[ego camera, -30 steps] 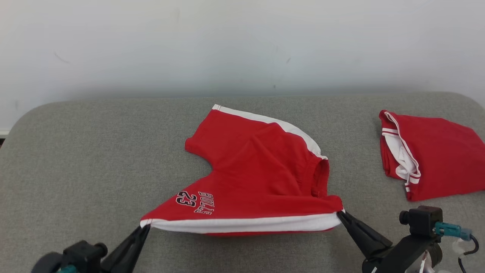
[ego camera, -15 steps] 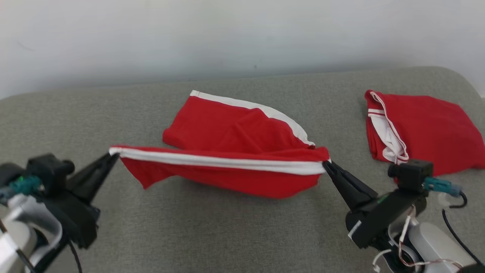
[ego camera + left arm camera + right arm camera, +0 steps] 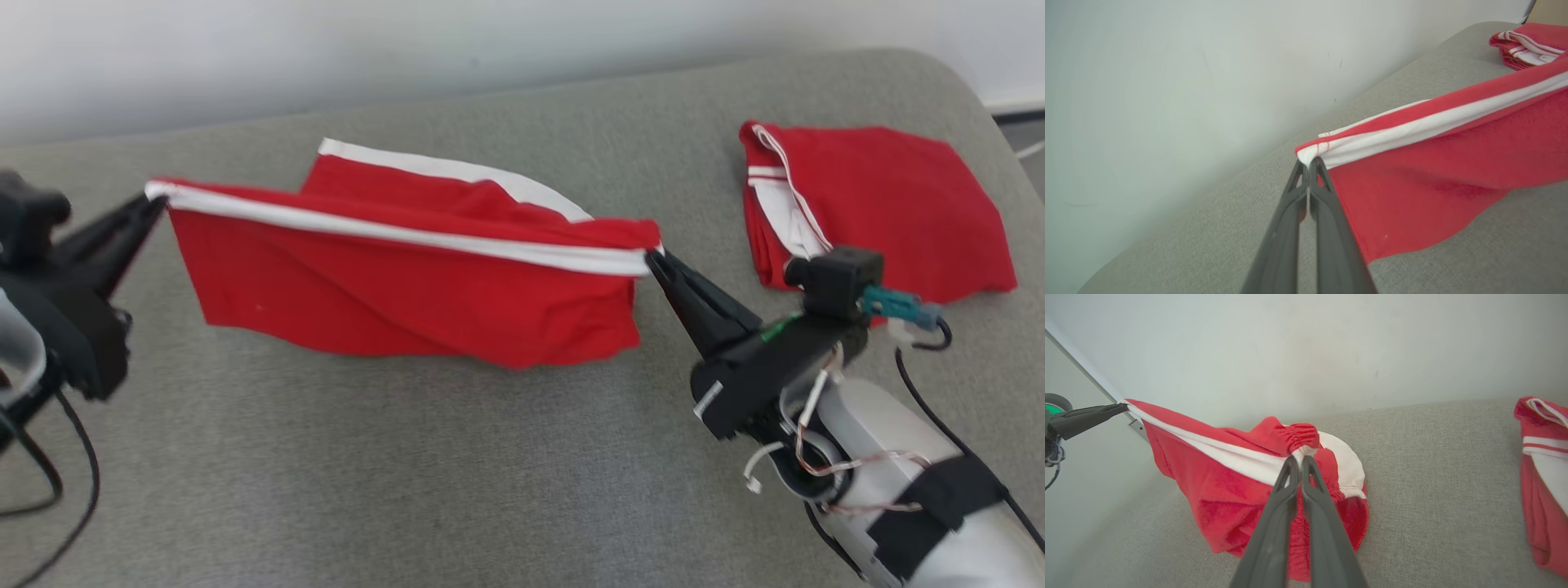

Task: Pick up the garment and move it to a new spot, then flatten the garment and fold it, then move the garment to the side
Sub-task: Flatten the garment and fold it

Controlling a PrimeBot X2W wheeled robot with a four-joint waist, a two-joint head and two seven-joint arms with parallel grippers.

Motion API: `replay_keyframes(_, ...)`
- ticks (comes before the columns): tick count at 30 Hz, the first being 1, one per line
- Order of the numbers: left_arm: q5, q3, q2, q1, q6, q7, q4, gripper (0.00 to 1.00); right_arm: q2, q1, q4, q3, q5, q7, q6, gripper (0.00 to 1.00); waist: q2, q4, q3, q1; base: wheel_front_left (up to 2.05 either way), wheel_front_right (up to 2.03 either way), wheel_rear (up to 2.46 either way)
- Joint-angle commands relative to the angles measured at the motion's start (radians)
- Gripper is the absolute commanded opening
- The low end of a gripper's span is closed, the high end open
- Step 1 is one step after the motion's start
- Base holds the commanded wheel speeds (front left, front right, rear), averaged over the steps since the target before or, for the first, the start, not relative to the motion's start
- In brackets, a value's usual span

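Observation:
The garment [image 3: 392, 286] is a pair of red shorts with a white side stripe, stretched in the air between my two grippers above the grey cushion. My left gripper [image 3: 155, 200] is shut on its left corner, seen close in the left wrist view [image 3: 1308, 161]. The other end is pinched by my right gripper [image 3: 653, 255], whose fingertips [image 3: 1299, 459] are shut on the bunched waistband. In both wrist views the garment [image 3: 1433, 171] [image 3: 1220, 486] hangs down with its lower edge near the cushion, while its far leg rests on the surface behind.
A second red and white garment [image 3: 873, 204] lies folded at the right end of the grey cushion [image 3: 408, 474], also seen in the wrist views [image 3: 1527, 41] [image 3: 1543, 477]. A pale wall [image 3: 326, 49] rises behind the cushion. The cushion's rounded right end [image 3: 971, 90] drops off.
Both grippers have carried the striped edge away from me towards the far leg of the garment. The head camera has tilted and shifted, so the whole scene sits differently.

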Motion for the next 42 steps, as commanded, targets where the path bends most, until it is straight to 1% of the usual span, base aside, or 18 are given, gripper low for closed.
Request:
replay_keyframes(1, -0.022, -0.019, 0.014, -0.048, 0.005, 0.001, 0.026, 0.00, 0.004, -0.037, 0.024, 0.013, 0.015, -0.018, -0.002, 0.00, -0.0001, -0.049, 0.060, -0.0002, 0.00, 0.00, 0.00)
replay_keyframes(4, -0.047, -0.069, 0.020, -0.131, 0.005, 0.007, 0.060, 0.00, 0.019, -0.094, 0.061, 0.049, 0.029, -0.047, -0.002, 0.00, -0.0001, -0.063, 0.091, -0.0002, 0.00, 0.00, 0.00)
replay_keyframes(12, -0.101, -0.203, 0.003, -0.316, 0.004, 0.019, 0.143, 0.00, 0.048, -0.203, 0.129, 0.139, 0.082, -0.106, -0.002, 0.00, -0.0001, -0.103, 0.154, -0.0002, 0.00, 0.00, 0.00)
replay_keyframes(18, -0.116, -0.293, 0.000, -0.423, 0.004, 0.024, 0.205, 0.00, 0.077, -0.270, 0.179, 0.187, 0.118, -0.134, -0.002, 0.00, -0.0001, -0.137, 0.199, -0.0002, 0.00, 0.00, 0.00)
replay_keyframes(23, -0.162, -0.353, -0.003, -0.486, 0.004, 0.023, 0.257, 0.00, 0.109, -0.321, 0.222, 0.210, 0.146, -0.150, -0.002, 0.00, -0.0001, -0.161, 0.237, -0.0002, 0.00, 0.00, 0.00)
replay_keyframes(27, -0.183, -0.386, -0.002, -0.522, 0.004, 0.006, 0.293, 0.00, 0.137, -0.353, 0.239, 0.223, 0.155, -0.159, -0.002, 0.00, -0.0001, -0.178, 0.265, -0.0002, 0.00, 0.00, 0.00)
replay_keyframes(33, -0.205, -0.413, -0.004, -0.548, 0.004, -0.010, 0.325, 0.00, 0.161, -0.380, 0.254, 0.230, 0.158, -0.163, -0.002, 0.00, -0.0001, -0.193, 0.291, -0.0002, 0.00, 0.00, 0.00)
replay_keyframes(38, -0.207, -0.426, 0.001, -0.574, 0.004, -0.038, 0.350, 0.00, 0.178, -0.391, 0.245, 0.189, 0.134, -0.164, -0.002, 0.00, -0.0001, -0.201, 0.313, -0.0002, 0.00, 0.00, 0.00)
replay_keyframes(42, -0.215, -0.433, -0.010, -0.573, 0.004, -0.046, 0.370, 0.00, 0.189, -0.386, 0.248, 0.176, 0.117, -0.164, -0.002, 0.00, -0.0001, -0.199, 0.322, -0.0002, 0.00, 0.00, 0.00)
